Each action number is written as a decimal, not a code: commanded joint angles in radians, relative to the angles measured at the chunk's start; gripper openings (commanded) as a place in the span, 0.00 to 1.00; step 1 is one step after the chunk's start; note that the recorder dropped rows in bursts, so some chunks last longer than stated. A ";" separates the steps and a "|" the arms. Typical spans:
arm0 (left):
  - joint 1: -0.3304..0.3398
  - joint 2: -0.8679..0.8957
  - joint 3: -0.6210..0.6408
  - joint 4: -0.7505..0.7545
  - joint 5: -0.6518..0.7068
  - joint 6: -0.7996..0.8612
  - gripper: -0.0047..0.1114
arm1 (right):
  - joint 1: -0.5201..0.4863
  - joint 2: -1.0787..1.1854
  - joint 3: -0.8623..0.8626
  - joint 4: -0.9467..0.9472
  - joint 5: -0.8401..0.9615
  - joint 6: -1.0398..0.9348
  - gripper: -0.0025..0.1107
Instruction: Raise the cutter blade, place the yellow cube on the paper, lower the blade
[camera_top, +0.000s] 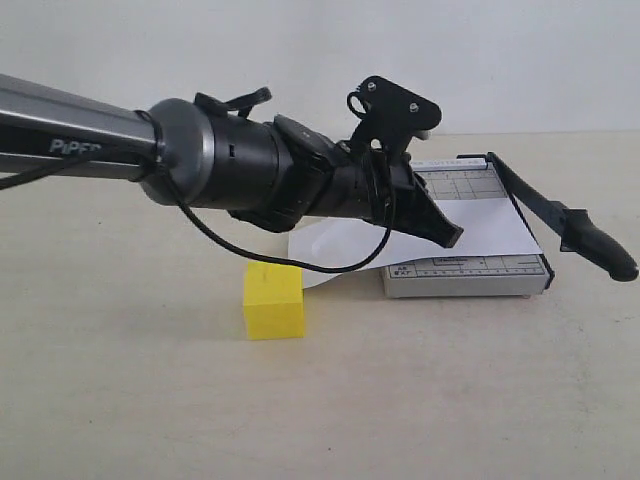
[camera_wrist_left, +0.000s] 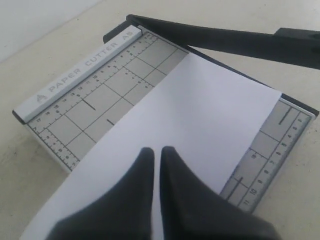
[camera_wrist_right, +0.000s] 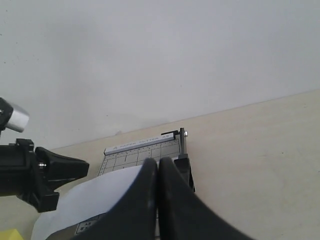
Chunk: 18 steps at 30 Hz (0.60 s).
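Beige surface (camera_top: 420, 400), white wall (camera_top: 300, 60). Both clenched, empty — left hand (camera_wrist_left: 156, 152) over the paper (camera_top: 490, 225), yellow cube (camera_top: 272, 300) at the trimmer's (camera_top: 470, 276) 8 o'clock. Left hand should unclench, then lift the yellow cube.

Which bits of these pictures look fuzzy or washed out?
Left wrist view: black left gripper is out of focus, white paper strip washed out. Right wrist view: black right gripper equally blurred. Exterior view: soft, even light, faint shadows.

Beige table (camera_top: 400, 400) carries yellow cube (camera_top: 273, 302) and grey trimmer (camera_top: 465, 272).
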 joint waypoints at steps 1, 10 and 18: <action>-0.005 0.052 -0.048 0.031 -0.024 0.003 0.08 | 0.002 -0.004 0.001 -0.003 -0.009 0.000 0.02; -0.005 0.128 -0.127 0.033 -0.029 0.003 0.08 | 0.002 -0.004 0.001 -0.003 -0.009 0.000 0.02; -0.005 0.198 -0.206 0.033 0.005 0.003 0.08 | 0.002 -0.004 0.001 0.005 -0.009 0.000 0.02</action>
